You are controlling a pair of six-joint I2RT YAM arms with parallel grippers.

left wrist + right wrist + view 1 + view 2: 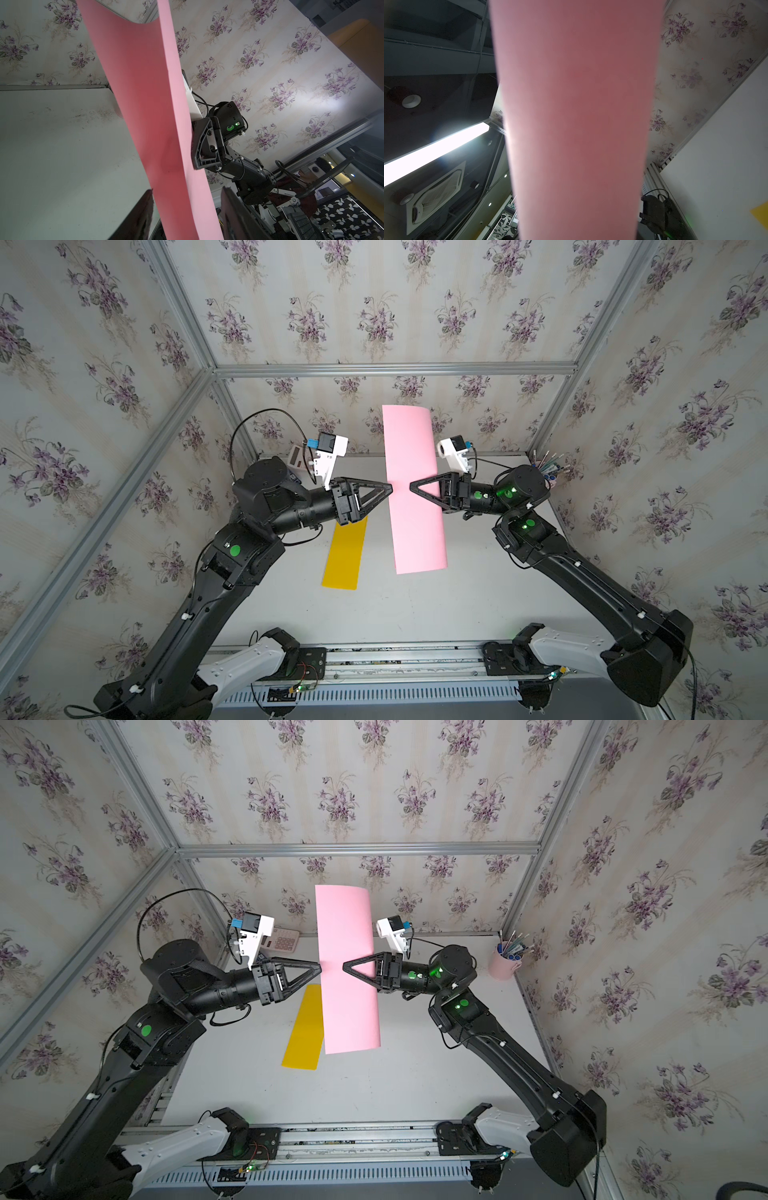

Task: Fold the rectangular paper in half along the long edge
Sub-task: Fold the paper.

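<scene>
The rectangular paper point(413, 510) is a long pink sheet, held up off the table and slightly arched in both top views point(347, 990). My right gripper point(411, 487) reaches in from the right and is part open at its right long edge near mid-length. My left gripper point(390, 489) sits at the paper's left edge. In the left wrist view the left gripper point(187, 209) stands open, its dark fingers point(143, 209) apart on either side of the sheet point(145, 104). The paper point(575, 124) covers the middle of the right wrist view and hides the right jaws.
A yellow paper strip point(345, 556) lies flat on the white table point(415, 614), below my left gripper. A calculator point(282, 938) sits at the back left, and a pink cup of pens point(505, 965) at the back right. Floral walls with metal framing close in three sides.
</scene>
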